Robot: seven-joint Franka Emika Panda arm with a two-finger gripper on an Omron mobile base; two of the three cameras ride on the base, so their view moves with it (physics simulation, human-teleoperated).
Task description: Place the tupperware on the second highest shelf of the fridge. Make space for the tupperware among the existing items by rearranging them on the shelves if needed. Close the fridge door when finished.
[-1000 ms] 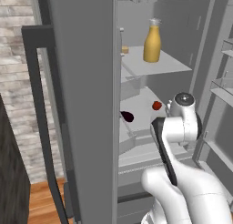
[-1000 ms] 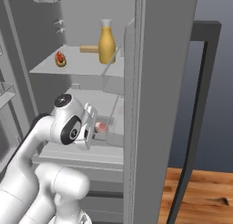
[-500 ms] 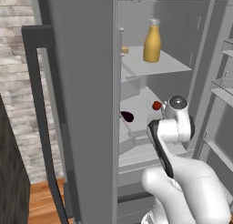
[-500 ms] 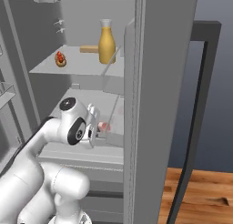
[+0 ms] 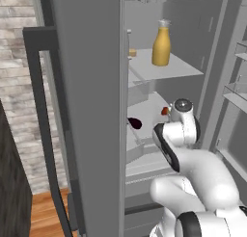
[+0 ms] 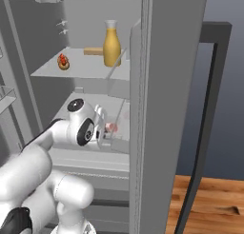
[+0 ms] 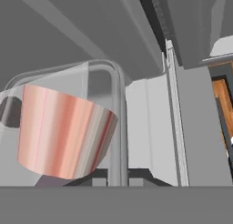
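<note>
My gripper [image 6: 106,133] is shut on the rim of the clear tupperware [image 6: 116,133], which holds a pink cylinder. In the hand view the tupperware [image 7: 68,127] is very close, and its rim runs down into my gripper [image 7: 117,175]. The fridge [image 6: 95,19] stands open. I hold the tub low over the second shelf plate [image 6: 90,116] from the top of those in view. The plate above [image 5: 169,70] carries a tall orange-yellow bottle [image 5: 161,46] and a small yellowish block [image 6: 94,51]. The white hand [image 5: 183,108] hides the fingers in the left base view.
A small red-topped item [image 6: 63,62] sits near the front left of the bottle's shelf. Grey door panels with dark bar handles stand open close by [image 5: 87,111] [image 6: 167,85]. Pale door bins [image 5: 236,91] jut in at the right. A dark red shape [image 5: 135,123] lies left of the hand.
The hand has moved a little deeper into the fridge at the same height, carrying the tupperware with it. The bottle and the other shelf items have not moved.
</note>
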